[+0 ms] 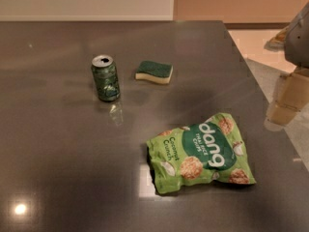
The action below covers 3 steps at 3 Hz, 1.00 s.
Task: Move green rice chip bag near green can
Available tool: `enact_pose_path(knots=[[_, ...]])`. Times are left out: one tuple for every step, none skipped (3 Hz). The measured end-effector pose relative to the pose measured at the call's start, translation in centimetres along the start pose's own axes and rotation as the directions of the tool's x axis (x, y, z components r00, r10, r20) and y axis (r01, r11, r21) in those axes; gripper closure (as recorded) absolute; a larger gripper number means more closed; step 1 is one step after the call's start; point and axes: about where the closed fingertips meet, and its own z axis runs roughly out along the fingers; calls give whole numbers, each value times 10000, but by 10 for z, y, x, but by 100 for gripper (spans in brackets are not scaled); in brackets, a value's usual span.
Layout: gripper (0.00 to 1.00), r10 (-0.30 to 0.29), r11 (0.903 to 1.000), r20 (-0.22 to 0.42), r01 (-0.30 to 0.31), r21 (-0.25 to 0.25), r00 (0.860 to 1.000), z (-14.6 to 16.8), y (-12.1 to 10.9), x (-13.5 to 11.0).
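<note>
- Nearest the camera, the bag [200, 153] lies flat on the counter [58, 168], label up, down and to the left of the claw and apart from it.
- Can [105, 78] stands upright far to the claw's left, well apart from the bag.
- Sponge [154, 72] lies green side up near the can's right, also left of the claw.
- Claw [282, 108] hangs at the right edge, over the counter's side; its fingers are wide apart.
</note>
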Motion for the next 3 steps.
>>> enact_pose_path(knots=[[0,0,10000,0,0,-1,10000,0,0,0],[0,-3,10000,-12,3,-72,10000,-2,0,-1],[0,-565,9957,354,589,-716,9978,-1,18,-10]])
